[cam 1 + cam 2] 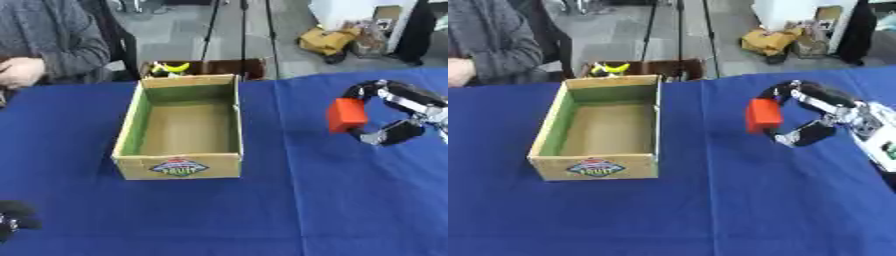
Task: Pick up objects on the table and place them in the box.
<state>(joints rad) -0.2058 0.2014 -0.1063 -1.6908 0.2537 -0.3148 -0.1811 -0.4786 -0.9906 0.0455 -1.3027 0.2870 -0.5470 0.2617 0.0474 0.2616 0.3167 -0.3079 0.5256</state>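
Note:
An open cardboard box (180, 166) with green inner walls stands left of the middle of the blue table; nothing shows inside it. To its right, above the cloth, my right hand (398, 112) comes in from the right edge, fingers and thumb curled round an orange-red block (346, 114). The block hangs well clear of the box's right wall. My left hand (12, 218) shows only as a dark shape at the lower left corner of the left eye view.
The blue cloth (306, 200) covers the whole table. Behind the far edge sits a brown crate (223, 67) with something yellow and green in it. A person in grey sits at the far left, hands off the table. Tripod legs and bags stand on the floor beyond.

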